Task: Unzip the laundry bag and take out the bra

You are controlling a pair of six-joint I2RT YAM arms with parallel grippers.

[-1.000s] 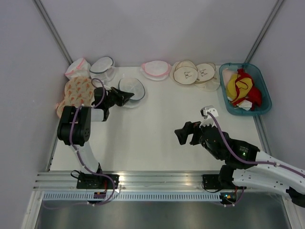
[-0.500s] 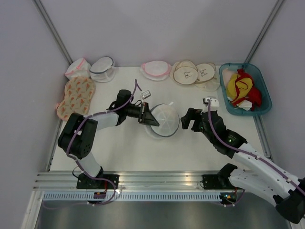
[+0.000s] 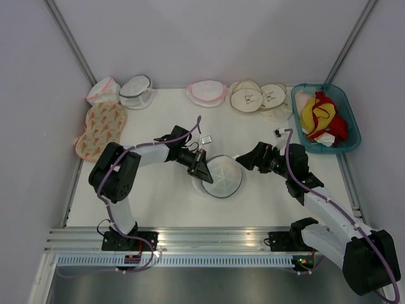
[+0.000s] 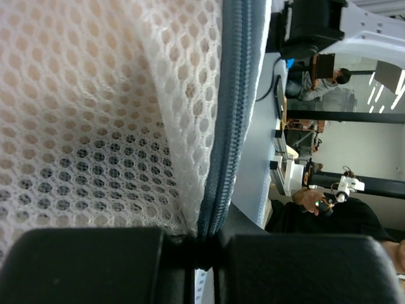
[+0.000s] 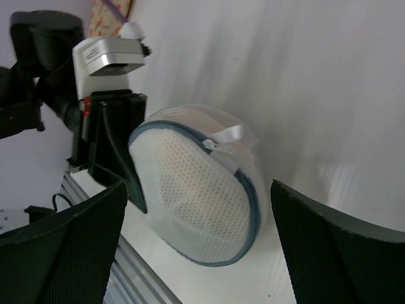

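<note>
The laundry bag (image 3: 224, 178), round white mesh with blue-grey zipper trim, lies at the table's centre. My left gripper (image 3: 201, 168) is shut on its left rim. In the left wrist view the mesh (image 4: 95, 126) and zipper trim (image 4: 231, 120) are pinched between the black fingers (image 4: 82, 266). My right gripper (image 3: 244, 161) is open just right of the bag, not touching it. In the right wrist view the bag (image 5: 196, 196) stands between the open fingers (image 5: 63, 253), with a zipper pull (image 5: 211, 146) and a white ribbon loop on top. The bra shows only as a peach tint (image 4: 69, 57) through the mesh.
Along the back edge lie a pink-trimmed bag (image 3: 103, 90), a dark-trimmed mesh bag (image 3: 136, 90), another pink-trimmed bag (image 3: 207, 92) and two beige round bags (image 3: 247, 96). A patterned orange bag (image 3: 101, 126) lies far left. A teal basket (image 3: 326, 150) with red and yellow garments sits far right.
My left gripper has dragged the laundry bag from the back left to the table's centre. My right gripper has come down to the bag's right side.
</note>
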